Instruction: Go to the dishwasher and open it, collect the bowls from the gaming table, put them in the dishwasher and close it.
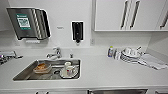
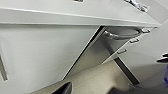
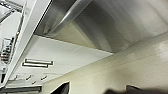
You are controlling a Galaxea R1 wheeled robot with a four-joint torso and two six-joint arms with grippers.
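The robot has pulled up square to the white counter [image 1: 105, 72], and everything else can be placed against it. Set into the counter is the steel sink [image 1: 25, 73], holding a cup [image 1: 68, 68] and what looks like a tub of food scraps [image 1: 42, 67]. On the wall above the sink hangs a paper towel dispenser [image 1: 27, 23], with white cupboards [image 1: 125, 15] further along. A heap of washed dishes [image 1: 130, 54] sits on the counter beside a folded cloth [image 1: 152, 61].

Under the counter's front edge is the dishwasher [image 3: 75, 10]. Its steel front is flush with the cupboards beside it, so the door seems shut. The bar handle [image 3: 68, 16] runs level along the top of the door, parallel to the counter edge.

I judge the right arm the nearer one: its wrist looks up at the handle from close below, while the left wrist sees the same door [image 2: 110, 50] from off to the side and further back. So the handle lies above and ahead of the right pincer, its length crosswise to the reach.

I cannot tell whether either pincer is wide or narrow. No bowls are to be seen here.
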